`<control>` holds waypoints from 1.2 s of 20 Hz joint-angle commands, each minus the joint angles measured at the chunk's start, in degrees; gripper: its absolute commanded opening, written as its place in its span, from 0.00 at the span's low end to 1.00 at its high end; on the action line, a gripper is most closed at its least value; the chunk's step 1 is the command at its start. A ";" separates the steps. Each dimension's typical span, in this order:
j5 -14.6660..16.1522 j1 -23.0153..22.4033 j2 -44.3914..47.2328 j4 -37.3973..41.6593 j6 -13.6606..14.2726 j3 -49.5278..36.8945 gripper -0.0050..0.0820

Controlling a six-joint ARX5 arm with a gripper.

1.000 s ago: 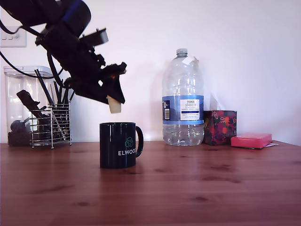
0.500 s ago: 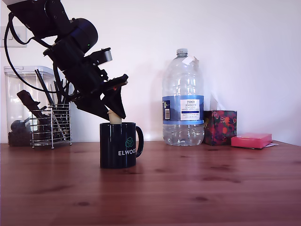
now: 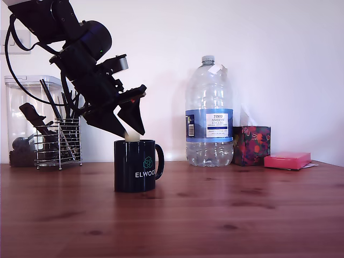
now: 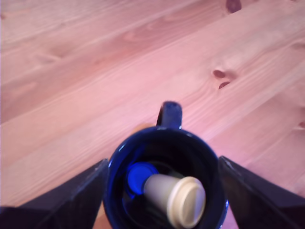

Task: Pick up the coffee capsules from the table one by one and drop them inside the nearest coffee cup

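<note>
In the exterior view the black ARX5 arm reaches down from the upper part of the exterior view's left, and its gripper (image 3: 130,130) hangs directly over the black Elwood mug (image 3: 137,165). The 2 dark fingers (image 3: 135,115) point down at the mug's mouth and stand spread. Between their tips a cream coffee capsule (image 3: 131,136) shows just above the rim, its lower part already below the rim line. The mug stands upright on the wooden table (image 3: 215,215), toward the far edge and on the exterior view's left half, handle turned to the exterior view's right. Along the far edge stand a wire utensil rack (image 3: 56,142) and a clear storage canister (image 3: 24,118) behind the arm, then a large clear water bottle (image 3: 209,113), a dark floral tissue box (image 3: 251,145) and a flat pink box (image 3: 287,159) toward the far corner on the exterior view's right.

In the wrist view the camera looks straight down into the mug (image 4: 164,183). The capsule (image 4: 175,198) lies tilted inside it, round flat rim facing the camera, and the 2 fingers (image 4: 57,200) sit outside the mug's walls on either side, well apart from the capsule, so the gripper (image 4: 162,191) is open and holds nothing. A blue capsule (image 4: 139,177) rests at the bottom of the mug, beside the cream one. The table's (image 4: 95,71) reddish grain and dark knots surround the mug.
</note>
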 commanded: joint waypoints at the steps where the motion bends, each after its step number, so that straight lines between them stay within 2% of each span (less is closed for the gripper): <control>1: -1.09 -0.66 1.25 -0.07 0.15 1.31 0.89; 2: -1.33 -0.79 1.16 -0.66 0.22 1.75 0.87; 3: -1.36 -0.90 0.66 -1.42 0.42 1.99 0.81; 4: -1.38 -1.07 -0.04 -1.92 0.83 2.03 0.69; 5: -1.42 -1.20 -1.05 -2.47 1.33 2.03 0.53; 7: -1.38 -1.27 -3.48 -3.58 1.62 2.03 0.13; 8: -1.40 -1.27 -4.81 -4.24 1.62 2.03 0.03; 11: -1.62 -1.33 -8.70 -6.49 1.62 1.99 0.03; 14: -4.46 -2.67 -13.09 -6.56 1.75 0.98 0.03; 16: -4.46 -3.34 -16.44 -5.57 1.75 -1.22 0.03; 21: -4.39 -3.50 -27.04 3.26 1.62 -14.36 0.03; 24: -4.76 -2.95 -33.46 8.26 0.55 -22.80 0.03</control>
